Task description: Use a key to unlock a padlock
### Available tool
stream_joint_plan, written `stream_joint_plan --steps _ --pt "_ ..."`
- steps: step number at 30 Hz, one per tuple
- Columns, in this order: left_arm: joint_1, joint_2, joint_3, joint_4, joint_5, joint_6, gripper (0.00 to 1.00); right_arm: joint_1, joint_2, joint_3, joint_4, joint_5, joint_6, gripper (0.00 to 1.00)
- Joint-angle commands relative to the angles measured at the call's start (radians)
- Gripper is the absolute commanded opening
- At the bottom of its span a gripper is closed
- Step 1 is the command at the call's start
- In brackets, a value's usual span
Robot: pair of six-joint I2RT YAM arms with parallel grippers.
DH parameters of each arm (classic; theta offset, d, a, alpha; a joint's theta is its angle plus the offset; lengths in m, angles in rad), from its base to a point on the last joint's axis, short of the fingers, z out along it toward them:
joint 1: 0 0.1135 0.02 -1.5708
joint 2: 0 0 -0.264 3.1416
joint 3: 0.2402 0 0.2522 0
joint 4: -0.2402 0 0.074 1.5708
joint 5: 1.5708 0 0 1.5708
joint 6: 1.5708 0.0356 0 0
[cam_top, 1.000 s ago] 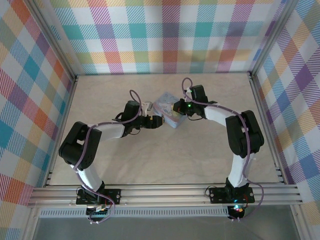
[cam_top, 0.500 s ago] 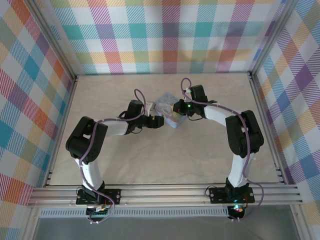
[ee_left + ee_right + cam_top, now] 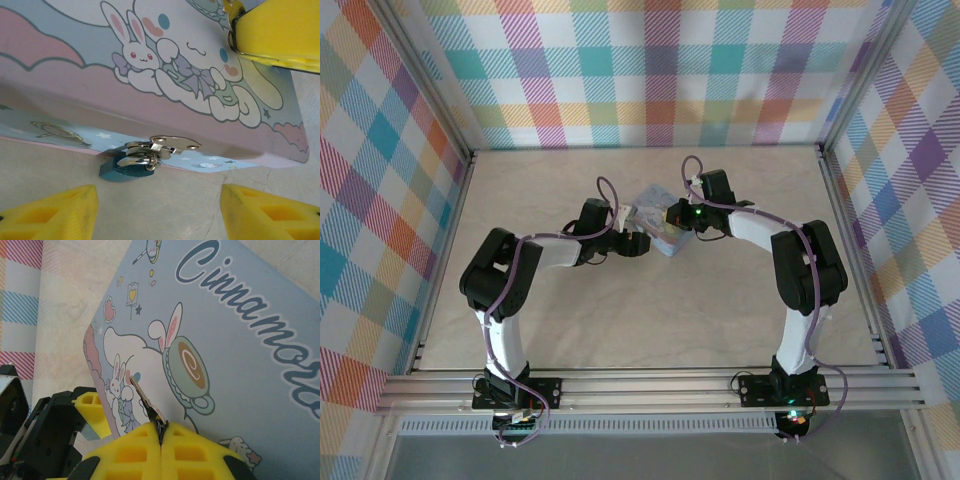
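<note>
Obs: right claw (image 3: 161, 432) pinches key (image 3: 144, 402) over box (image 3: 240, 355); left claw (image 3: 159, 215) spread, flanking padlock (image 3: 125, 169). Risk: unheld padlock swings aside, or key twists in thin grip.

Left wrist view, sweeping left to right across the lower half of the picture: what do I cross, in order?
A yellow finger → padlock → silver hasp plate → other yellow finger.
</note>
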Motion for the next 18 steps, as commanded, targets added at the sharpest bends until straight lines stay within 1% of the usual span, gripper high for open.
stream_joint_plan --steps 1,6,18 --pt "-0.013 0.022 0.022 0.047 0.013 0.047 0.65 -0.001 0.040 0.000 -0.092 0.010 -0.020 0.00" --pt "-0.018 0.035 0.033 0.035 -0.017 0.069 0.65 -0.001 0.041 0.003 -0.098 0.009 -0.024 0.00" --pt "-0.030 0.082 0.069 0.034 -0.013 0.073 0.64 -0.002 0.040 0.011 -0.108 0.005 -0.035 0.00"
